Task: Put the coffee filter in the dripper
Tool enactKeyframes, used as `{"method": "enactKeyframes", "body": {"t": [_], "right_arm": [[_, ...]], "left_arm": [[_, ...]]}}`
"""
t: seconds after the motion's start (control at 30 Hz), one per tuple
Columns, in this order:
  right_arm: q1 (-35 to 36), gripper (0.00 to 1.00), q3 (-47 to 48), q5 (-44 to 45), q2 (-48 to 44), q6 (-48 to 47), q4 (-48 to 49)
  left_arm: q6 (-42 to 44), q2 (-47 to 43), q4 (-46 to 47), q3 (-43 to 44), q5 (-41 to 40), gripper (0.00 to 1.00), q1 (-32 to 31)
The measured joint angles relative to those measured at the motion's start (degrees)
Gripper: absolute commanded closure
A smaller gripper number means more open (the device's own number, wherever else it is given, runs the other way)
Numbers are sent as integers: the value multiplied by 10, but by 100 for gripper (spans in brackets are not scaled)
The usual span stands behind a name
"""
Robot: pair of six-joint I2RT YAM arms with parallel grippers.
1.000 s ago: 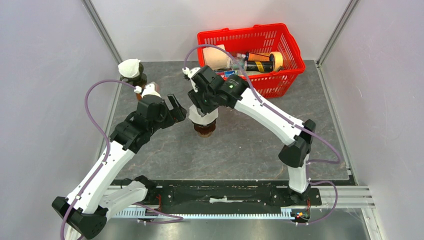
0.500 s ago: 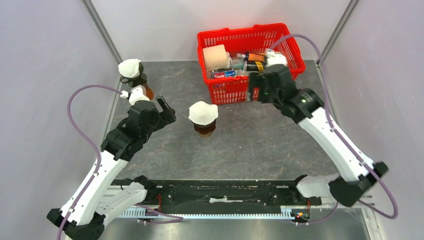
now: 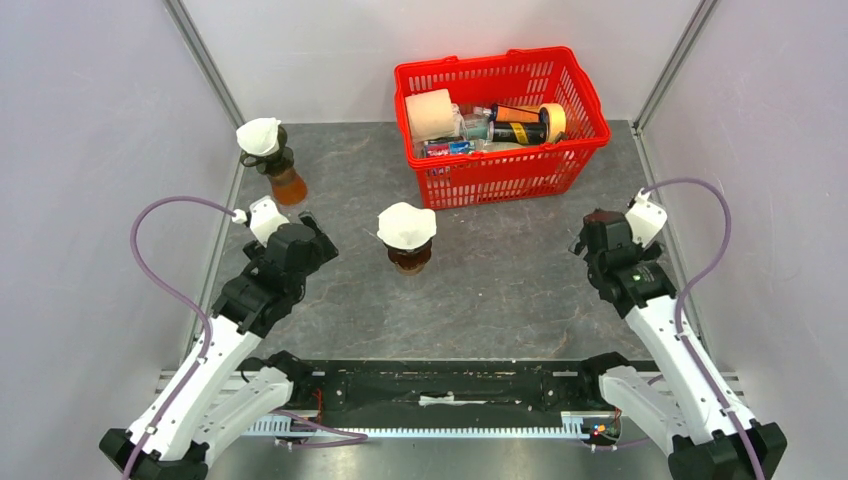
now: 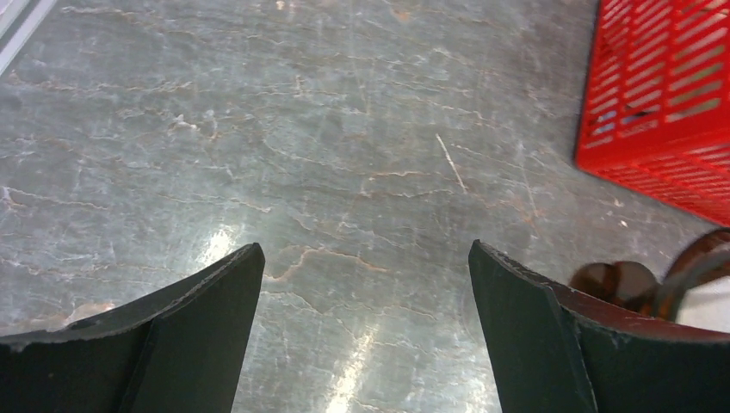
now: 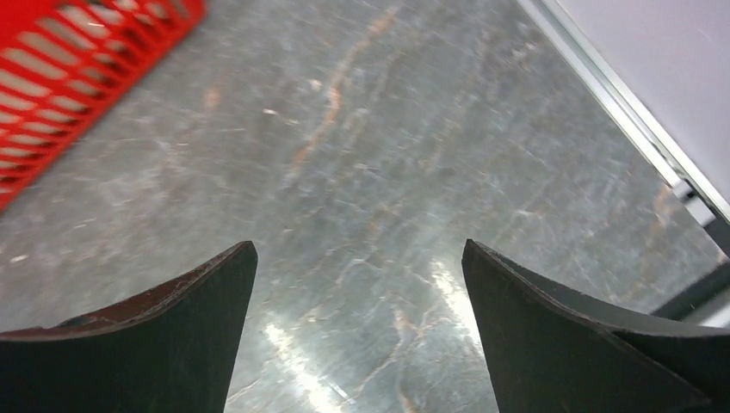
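Note:
In the top view a white coffee filter (image 3: 406,224) sits in the brown dripper (image 3: 409,258) at the middle of the table, free of both grippers. A second filter (image 3: 259,134) rests in another brown dripper (image 3: 280,178) at the back left. My left gripper (image 3: 318,238) hovers open to the left of the middle dripper. In the left wrist view its jaws (image 4: 365,249) hold nothing and the dripper (image 4: 633,284) shows at the right edge. My right gripper (image 3: 583,243) is open at the table's right side, with only bare table between its jaws (image 5: 359,244).
A red basket (image 3: 575,110) with several items stands at the back, right of centre; its wall shows in the left wrist view (image 4: 663,95) and its corner in the right wrist view (image 5: 77,60). A metal rail (image 5: 637,120) edges the table on the right.
My right arm has swung from over the middle dripper back to the table's right side, its gripper opened, with the filter left in the dripper. My left arm has drawn back slightly.

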Motion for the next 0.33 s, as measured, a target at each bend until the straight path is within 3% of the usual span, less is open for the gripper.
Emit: {"method": "enactKeyframes", "body": {"t": [0.33], "right_arm": [[0, 3, -94, 50, -32, 48, 70]], "left_arm": [[-5, -15, 43, -49, -42, 4, 5]]}}
